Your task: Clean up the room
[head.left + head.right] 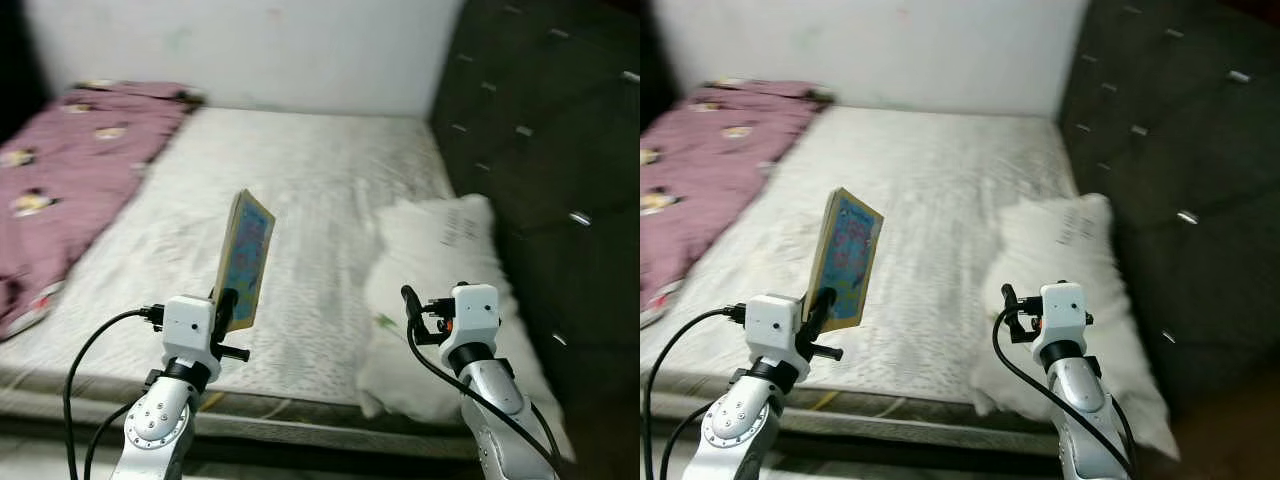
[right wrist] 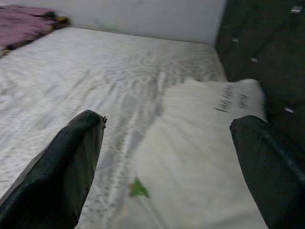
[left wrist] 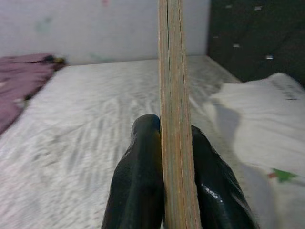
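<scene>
the left end effector point(image 1: 228, 305) is clenched on the lower edge of a thin book point(image 1: 245, 258), holding it upright above the near part of the bed point(image 1: 300, 180). in the left wrist view the 2 black fingers point(image 3: 138, 186) press against both faces of the book point(image 3: 175, 119), which is seen edge-on. its cover is colourful, with a yellow border and a blue picture. the right end effector point(image 2: 167, 162) hovers released over the near right part of the bed, its 2 fingers point(image 2: 62, 167) spread wide and touching nothing. below it lies a white pillow point(image 1: 440, 270) with a small green mark, beside the dark tufted headboard point(image 1: 540, 130) on the right. a purple blanket point(image 1: 70, 160) is bunched along the far left side of the bed, well apart from the book.
</scene>
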Motion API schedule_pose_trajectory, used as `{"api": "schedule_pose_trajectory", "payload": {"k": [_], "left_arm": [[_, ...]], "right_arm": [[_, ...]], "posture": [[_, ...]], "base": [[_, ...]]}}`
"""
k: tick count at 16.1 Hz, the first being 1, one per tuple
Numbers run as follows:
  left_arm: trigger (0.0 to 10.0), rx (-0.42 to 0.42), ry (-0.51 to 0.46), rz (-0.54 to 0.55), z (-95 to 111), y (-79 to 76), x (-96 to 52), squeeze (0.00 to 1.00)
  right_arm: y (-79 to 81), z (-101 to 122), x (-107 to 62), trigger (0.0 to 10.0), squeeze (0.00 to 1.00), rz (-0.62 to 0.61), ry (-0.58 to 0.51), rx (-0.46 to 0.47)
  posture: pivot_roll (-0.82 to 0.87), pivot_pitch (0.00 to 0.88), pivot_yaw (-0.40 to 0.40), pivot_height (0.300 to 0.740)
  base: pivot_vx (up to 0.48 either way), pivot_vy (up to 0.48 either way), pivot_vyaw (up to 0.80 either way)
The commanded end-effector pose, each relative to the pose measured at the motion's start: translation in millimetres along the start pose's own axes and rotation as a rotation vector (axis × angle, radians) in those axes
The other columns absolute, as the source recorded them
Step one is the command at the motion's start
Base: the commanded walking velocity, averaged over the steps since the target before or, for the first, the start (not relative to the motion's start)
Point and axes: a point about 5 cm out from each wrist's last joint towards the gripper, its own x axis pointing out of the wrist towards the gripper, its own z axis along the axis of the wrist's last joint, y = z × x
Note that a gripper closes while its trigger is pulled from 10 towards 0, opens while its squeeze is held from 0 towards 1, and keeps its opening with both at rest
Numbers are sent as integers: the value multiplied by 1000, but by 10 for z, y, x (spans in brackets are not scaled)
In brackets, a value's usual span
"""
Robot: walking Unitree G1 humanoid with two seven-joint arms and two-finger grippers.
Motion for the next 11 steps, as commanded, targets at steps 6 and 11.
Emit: {"api": "schedule_pose_trajectory", "payload": {"k": [6, 11], "left_arm": [[10000, -1, -16, 18, 35, 9, 3, 0], [10000, -16, -6, 17, 27, 6, -16, 0]], "right_arm": [[30, 4, -9, 10000, 0, 22, -4, 9], [31, -11, -32, 10000, 0, 23, 4, 21]], "posture": [[0, 7, -4, 740], [1, 22, -3, 740]], "base": [[0, 0, -242], [0, 0, 0]]}}
